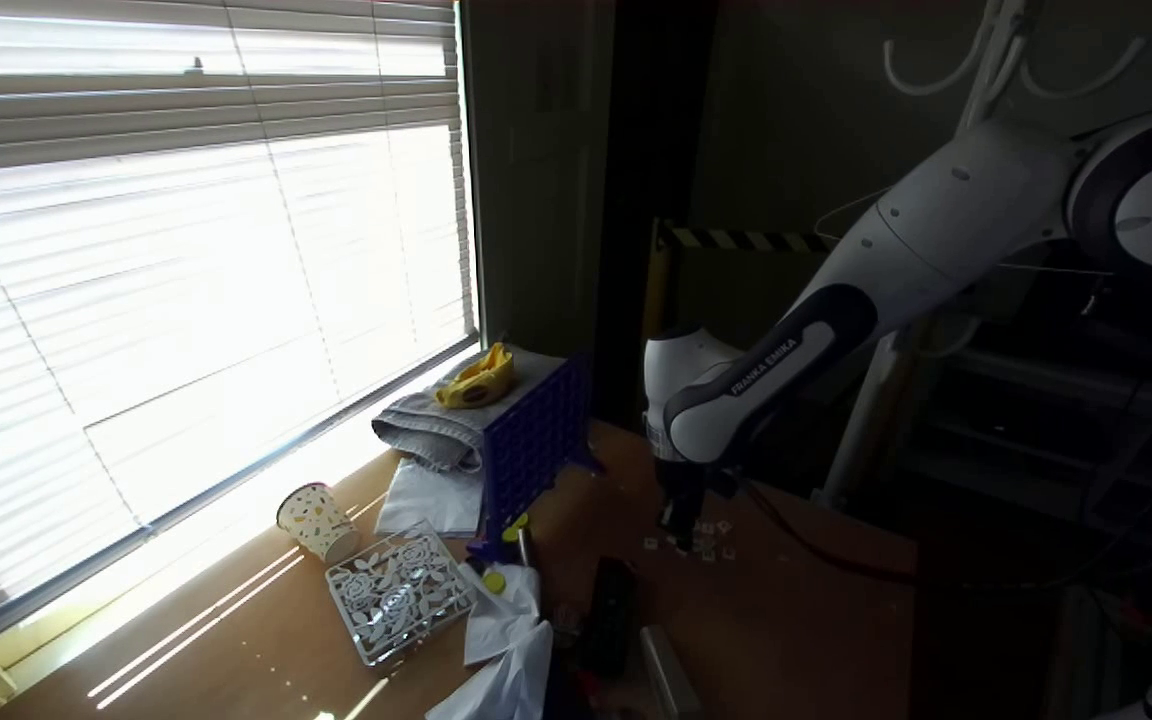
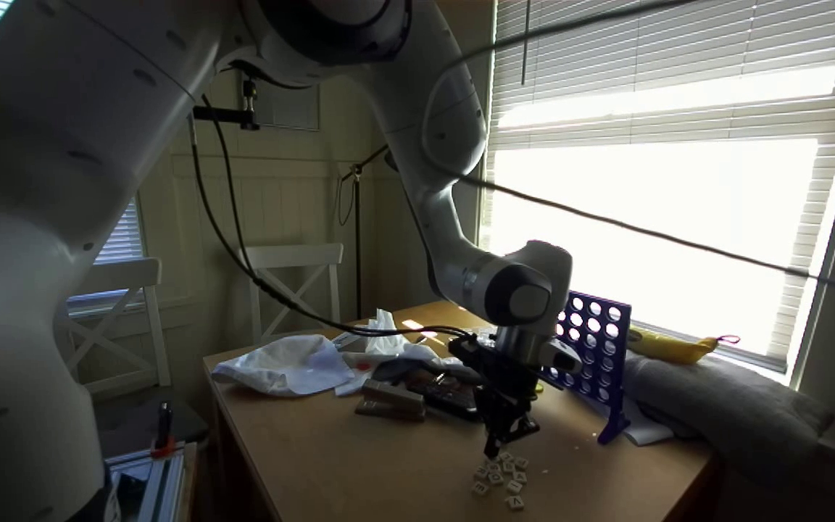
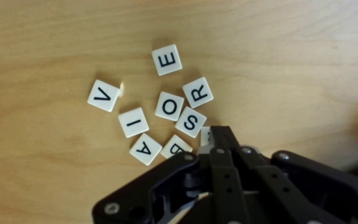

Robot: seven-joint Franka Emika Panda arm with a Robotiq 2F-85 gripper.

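So the letter tiles are lying on the bench (image 2: 367, 471) in a loose bunch, and I'm going by the O tile (image 3: 169, 106) for everything. S tile (image 3: 190, 122) and R tile (image 3: 197, 92) are just beside it, E tile (image 3: 167, 60) and V tile (image 3: 103, 95) sit further off. The pincer (image 3: 230, 141) is beyond the S as seen from the O, blocking part of a half-hidden tile (image 3: 205, 136). Looks clenched, nothing showing in its grip; can't tell if it's touching that tile.

Handling-wise I'd guess hard plastic: super light, stiff, kinda slick, tough to break, quick to skid. I'd pinch two opposite side edges, and they're thin, so tips need to go really low. Right at the O it's tight, with S crowding one corner; E should give way more finger room.

Blue grid (image 1: 539, 450) shows in both exterior views, standing apart from the O's bunch. The bench's edge is on the opposite side of that bunch, well apart too.
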